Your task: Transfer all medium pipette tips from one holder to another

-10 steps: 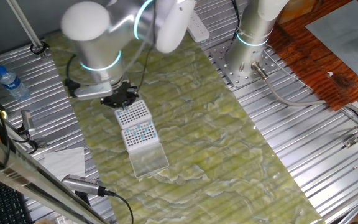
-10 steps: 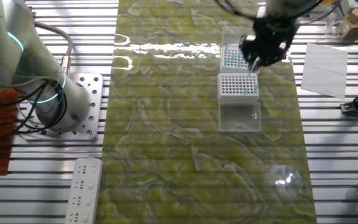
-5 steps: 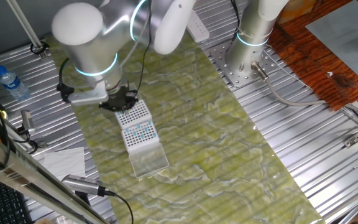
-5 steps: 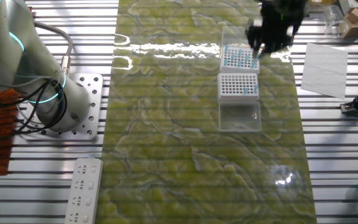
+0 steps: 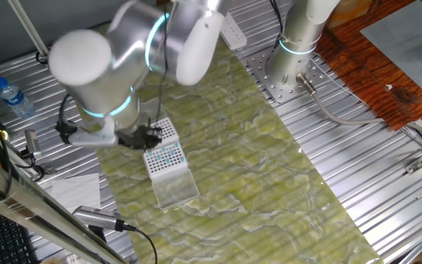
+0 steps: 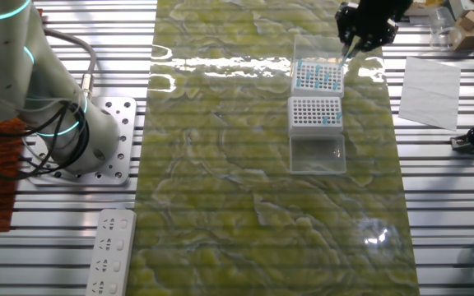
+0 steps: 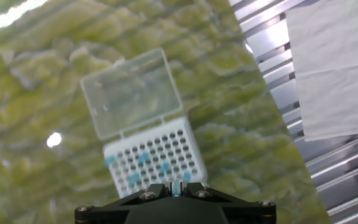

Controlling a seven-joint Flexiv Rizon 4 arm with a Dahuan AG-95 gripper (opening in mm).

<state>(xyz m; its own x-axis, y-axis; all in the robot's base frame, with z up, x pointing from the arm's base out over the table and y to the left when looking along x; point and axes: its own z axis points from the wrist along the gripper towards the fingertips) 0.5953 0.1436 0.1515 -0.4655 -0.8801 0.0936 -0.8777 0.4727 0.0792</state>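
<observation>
Two white racks stand end to end on the green mat. One rack (image 6: 318, 76) holds many medium pipette tips (image 6: 319, 74), seen as light-blue dots; it also shows in one fixed view (image 5: 165, 156). The other rack (image 6: 315, 113) has a few blue tips on its right side. My gripper (image 6: 354, 43) hangs over the far edge of the fuller rack, black and partly under the arm in one fixed view (image 5: 141, 136). In the hand view my gripper (image 7: 177, 190) is shut on one light-blue tip (image 7: 177, 185), above a rack (image 7: 154, 158) with several tips.
Clear hinged lids lie open beside the racks (image 6: 317, 154) (image 5: 176, 189) (image 7: 132, 93). White paper (image 6: 430, 90) lies on the ribbed metal table right of the mat. A water bottle (image 5: 13, 95) and a power strip (image 6: 109, 255) sit off the mat. The arm's base (image 6: 81, 140) stands at the left.
My gripper has moved from over the rack with few tips, across the fuller rack, to that rack's far edge. The racks have not moved.
</observation>
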